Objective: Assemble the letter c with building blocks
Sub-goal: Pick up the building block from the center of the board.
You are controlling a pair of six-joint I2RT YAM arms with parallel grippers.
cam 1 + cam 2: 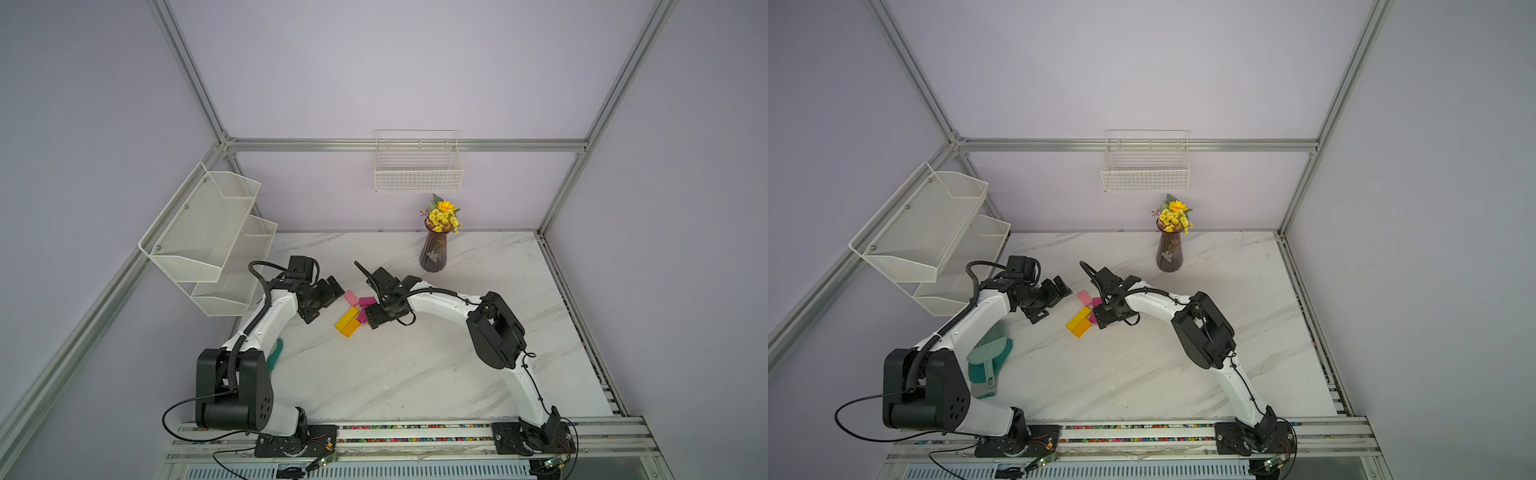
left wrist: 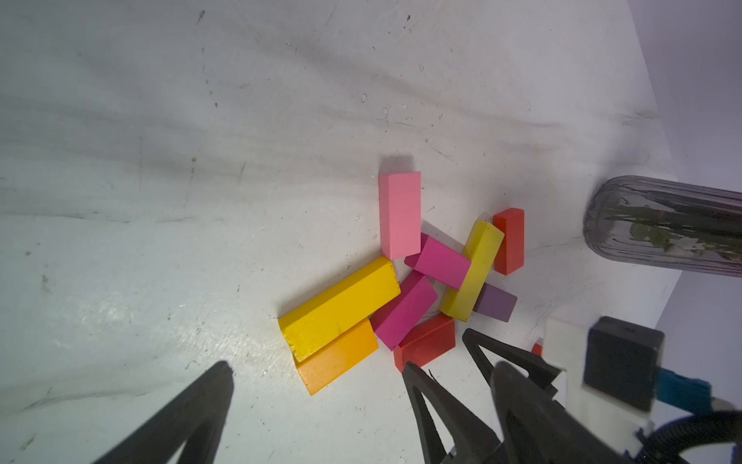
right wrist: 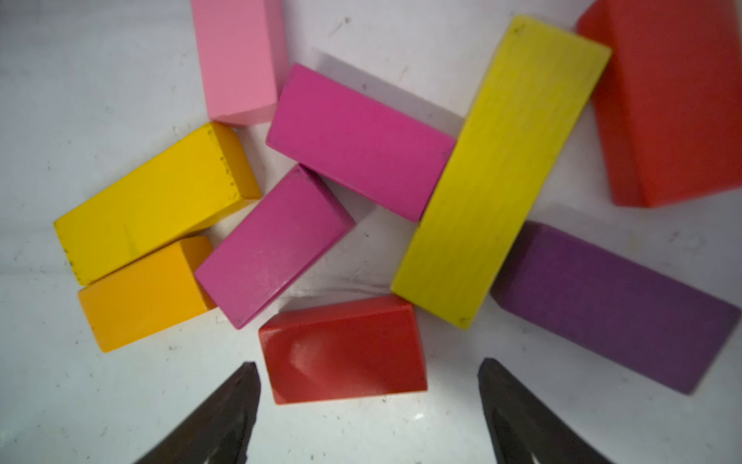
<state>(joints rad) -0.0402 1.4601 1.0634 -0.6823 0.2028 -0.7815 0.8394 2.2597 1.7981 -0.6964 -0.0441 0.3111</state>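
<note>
At the lower edge of your frame, the right gripper [image 3: 367,361] stands spread, a red block [image 3: 341,349] between its fingertips with gaps on both sides. Above it, the other building blocks [image 3: 498,168] lie jumbled on the table [image 3: 100,80].

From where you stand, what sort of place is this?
Likely a robot test cell: a metal frame boxes in a marble table, left arm and right arm are bolted to its rail, with blocks staged.

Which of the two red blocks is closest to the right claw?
The red block lying partly between the open tips of the right claw. The other red block lies farther away, beyond the long lemon-yellow block.
</note>
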